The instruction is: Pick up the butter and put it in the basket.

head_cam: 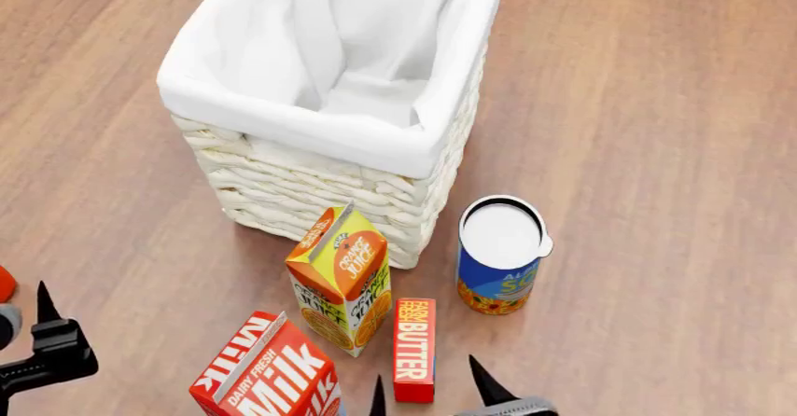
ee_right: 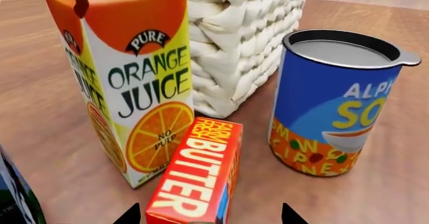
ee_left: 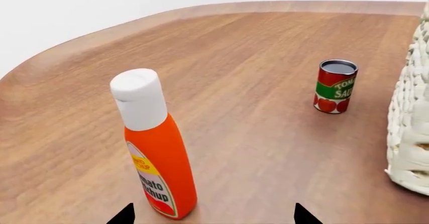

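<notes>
A wooden table with warm brown grain filled the head view. The butter, a small slim red box with white lettering, lay flat on the table near the robot, its long side running near to far. It lay just to the right of the upright orange juice carton and close in front of the basket.

The right gripper hung over the near end of the butter, its two dark pointed fingertips spread wide on either side of the box and gripping nothing. The left gripper was also spread open and empty, well to the left beside a ketchup bottle.

The step in hand looked like the final descent onto the butter. To do it well, the fingers should probably straddle the narrow width of the box, with care for the left fingertip, which had little room beside the juice carton.

The butter box looked like smooth printed card with sharp corners. The basket was thick cream woven wicker, with a soft white cloth liner folded over its rim. A blue soup can with a flat metal lid stood right of the butter, and a red milk carton stood at the near left.
</notes>
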